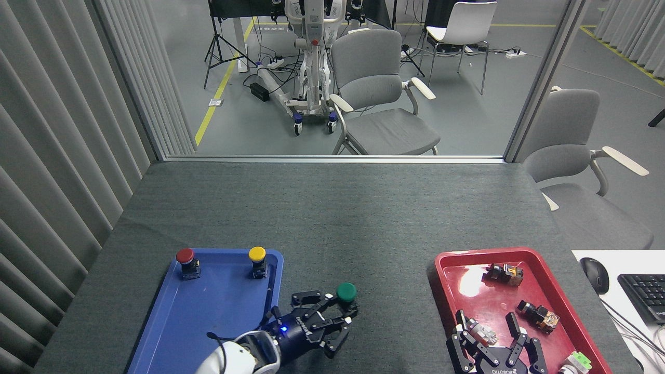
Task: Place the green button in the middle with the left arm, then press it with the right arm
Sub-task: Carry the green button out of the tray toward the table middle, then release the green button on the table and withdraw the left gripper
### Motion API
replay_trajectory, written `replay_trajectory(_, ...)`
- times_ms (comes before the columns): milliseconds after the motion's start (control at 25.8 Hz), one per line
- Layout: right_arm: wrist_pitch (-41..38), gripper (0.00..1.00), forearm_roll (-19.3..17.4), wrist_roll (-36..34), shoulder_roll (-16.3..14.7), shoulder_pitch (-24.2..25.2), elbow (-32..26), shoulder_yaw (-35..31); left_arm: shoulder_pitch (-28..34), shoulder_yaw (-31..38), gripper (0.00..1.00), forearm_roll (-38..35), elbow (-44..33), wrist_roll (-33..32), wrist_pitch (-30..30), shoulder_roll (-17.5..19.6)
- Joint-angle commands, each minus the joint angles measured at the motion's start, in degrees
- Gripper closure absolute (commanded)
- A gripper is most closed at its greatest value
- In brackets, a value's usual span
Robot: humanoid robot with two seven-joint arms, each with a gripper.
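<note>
The green button (346,292) shows its round dark-green cap to the right of the blue tray (171,332), over the grey tabletop. My left gripper (340,311) is shut on the green button, its black fingers hiding the base. I cannot tell whether the button hangs above the felt or touches it. The middle (358,244) of the table is bare grey felt just beyond and to the right of the button. Low over the red tray (566,311), my right gripper (491,324) stands open with its fingers spread.
A red-capped button (185,258) and a yellow-capped button (257,256) stand at the far end of the blue tray. Several small parts lie in the red tray. A mouse (594,274) and keyboard (644,296) sit at the right edge.
</note>
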Motion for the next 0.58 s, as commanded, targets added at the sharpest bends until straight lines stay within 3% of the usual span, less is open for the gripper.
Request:
replay_trajectory(0, 0.01, 0.0, 0.0, 0.01, -0.19, -0.03, 0.08, -0.16, -3.53, -2.4, 1.0, -0.61, 9.43, -0.17, 0.65, -6.35)
replay_trajectory(116, 0.01, 0.0, 0.61, 0.01, 0.07, 0.06, 0.08, -0.16, -4.94, -2.13, 1.0, -0.08, 16.64, 0.09, 2.06, -10.22)
replay_trajectory(232, 0.01, 0.0, 0.96, -0.08, 0.16, 0.14, 0.08, -0.43, -4.94, -2.13, 1.0, 0.18, 17.16, 0.79, 5.48, -10.22)
replay_trajectory(349, -0.08, 0.0, 1.05, -0.17, 0.16, 0.14, 0.08, -0.43, -4.94, -2.13, 0.92, 0.27, 18.22, 1.15, 7.24, -10.83)
replay_trajectory(426, -0.25, 0.0, 1.05, -0.25, 0.25, 0.14, 0.08, -0.51, -4.76, -1.87, 0.74, 0.71, 18.04, 1.23, 9.17, -10.92)
replay_trajectory(542, -0.25, 0.0, 1.23, -0.25, 0.43, 0.06, 0.17, -0.51, -4.06, -1.78, 0.33, 1.06, 17.52, 1.94, 13.22, -10.92)
